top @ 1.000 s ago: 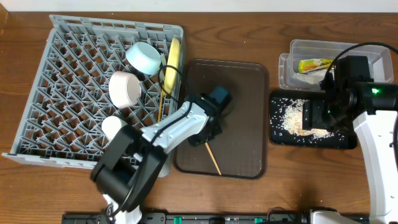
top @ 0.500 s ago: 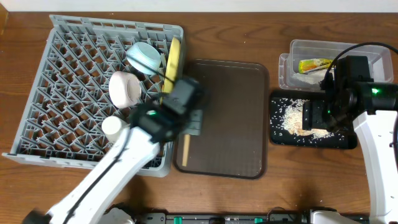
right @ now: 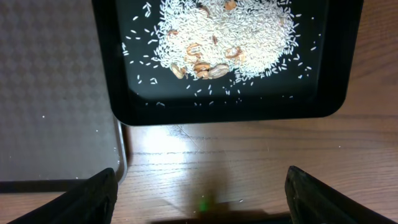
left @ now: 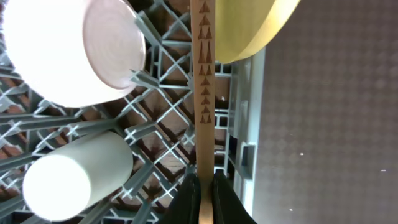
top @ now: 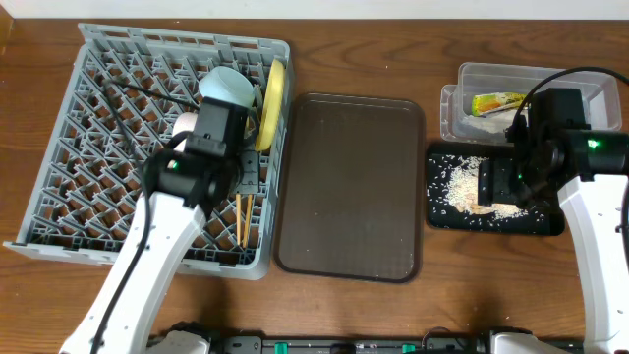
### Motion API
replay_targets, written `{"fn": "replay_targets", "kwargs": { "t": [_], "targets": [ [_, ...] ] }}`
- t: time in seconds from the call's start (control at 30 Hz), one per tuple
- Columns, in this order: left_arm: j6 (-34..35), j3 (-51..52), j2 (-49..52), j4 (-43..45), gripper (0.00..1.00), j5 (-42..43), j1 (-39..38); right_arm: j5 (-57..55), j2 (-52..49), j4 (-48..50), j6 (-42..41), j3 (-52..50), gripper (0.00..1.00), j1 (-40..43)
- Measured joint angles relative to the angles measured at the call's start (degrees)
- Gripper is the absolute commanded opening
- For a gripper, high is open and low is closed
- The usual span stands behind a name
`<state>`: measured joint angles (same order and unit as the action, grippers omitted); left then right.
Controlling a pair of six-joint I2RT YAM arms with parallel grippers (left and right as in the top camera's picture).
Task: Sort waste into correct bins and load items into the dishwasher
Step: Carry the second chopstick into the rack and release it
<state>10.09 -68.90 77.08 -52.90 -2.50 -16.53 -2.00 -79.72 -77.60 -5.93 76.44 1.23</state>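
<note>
Over the rack's (top: pixel 108 118) 3 o'clock edge, the left end effector (left: pixel 203 186) is clenched on a chopstick (left: pixel 204 93), while the right end effector (right: pixel 202 186) hangs released above the black tray (right: pixel 230 111) of rice (right: pixel 249 25) at the tabletop's (top: pixel 393 49) 3 o'clock.

The left arm (top: pixel 147 256) reaches in from the near left edge, wrist angled forward. The left gripper (left: pixel 202 185) is clamped tight on a wooden chopstick (left: pixel 204 93) (both fingers pinch its middle). The right arm (top: pixel 600 226) stands along the right side, and the right gripper (right: pixel 202 180) points down, jaws spread wide, holding nothing.
</note>
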Motion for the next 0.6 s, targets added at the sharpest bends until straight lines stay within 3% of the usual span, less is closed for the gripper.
{"fn": "replay_targets", "kwargs": {
  "t": [0.17, 0.27, 0.47, 0.6],
  "targets": [
    [-1.4, 0.0, 6.19, 2.38, 0.07, 0.68, 0.33, 0.0, 0.0, 0.02, 0.0, 0.0, 0.84, 0.0],
    [-1.84, 0.0, 8.66, 3.96, 0.12, 0.81, 0.33, 0.0, 0.0, 0.02, 0.0, 0.0, 0.84, 0.0],
    [-2.67, 0.0, 9.86, 5.81, 0.51, 0.79, 0.33, 0.0, 0.0, 0.02, 0.0, 0.0, 0.84, 0.0],
    [-2.78, 0.0, 9.64, 5.09, 0.63, 0.79, 0.37, 0.0, 0.0, 0.26, 0.0, 0.0, 0.85, 0.0]
  ]
}}
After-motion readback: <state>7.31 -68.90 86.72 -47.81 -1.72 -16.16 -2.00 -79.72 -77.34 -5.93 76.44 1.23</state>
